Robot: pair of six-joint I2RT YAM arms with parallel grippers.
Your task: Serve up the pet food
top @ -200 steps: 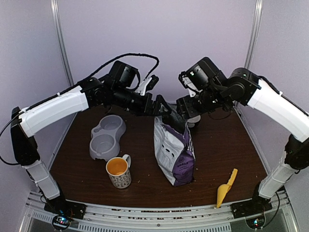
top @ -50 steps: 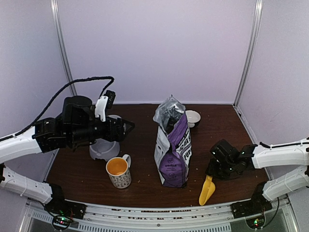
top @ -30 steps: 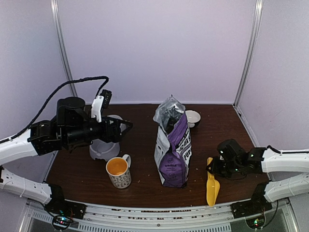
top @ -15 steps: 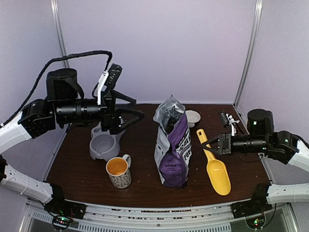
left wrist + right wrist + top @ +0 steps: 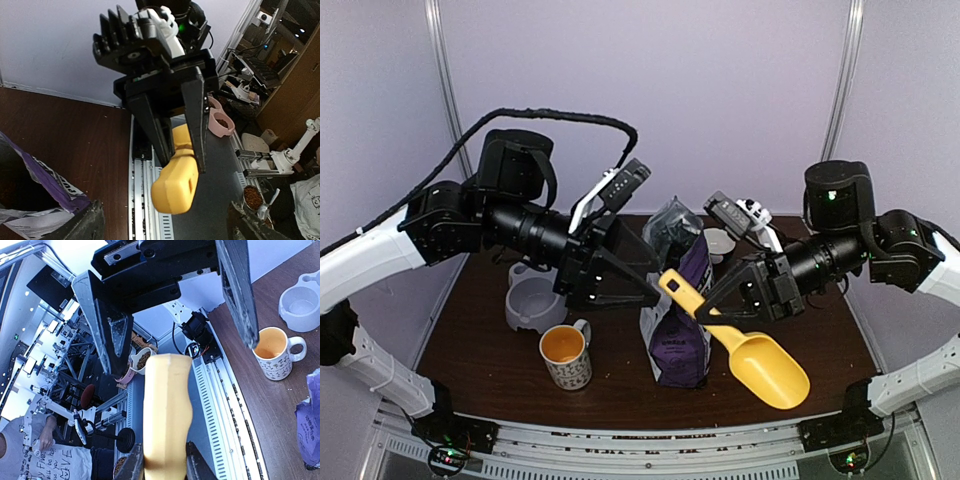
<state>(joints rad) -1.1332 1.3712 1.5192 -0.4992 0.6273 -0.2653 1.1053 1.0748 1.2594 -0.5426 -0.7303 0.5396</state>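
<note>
Against the view half a second earlier, both arms are now standing higher and closer together, meeting in front of the bag [image 5: 678,330] instead of flanking it; the right gripper [image 5: 708,305] is carrying the yellow scoop [image 5: 763,367] up and leftward, so its handle is now crossing the bag's face rather than hanging to the bag's right; the left gripper [image 5: 657,283] is reaching in from the other side with its claw spread wide, the handle's blunt end sitting between the two fingers, and whether it is touching either one I cannot tell. The right claw is pinching narrowly on the handle's middle, the bowl end drooping towards the table's [image 5: 480,350] near edge. The scoop is looking smooth, glossy plastic, with a rounded, waisted grip and a deep oval bowl; the fingers of both grippers are showing as flat, matte black wedges. The bag is standing upright mid-table, crinkled purple film with a white band, its top gaping and dark, so the pet food is staying out of sight inside. Left of it are sitting a patterned ceramic mug [image 5: 566,357] with an orange lining and a moulded grey double bowl [image 5: 530,300]; the table is showing a dark brown wood grain.
</note>
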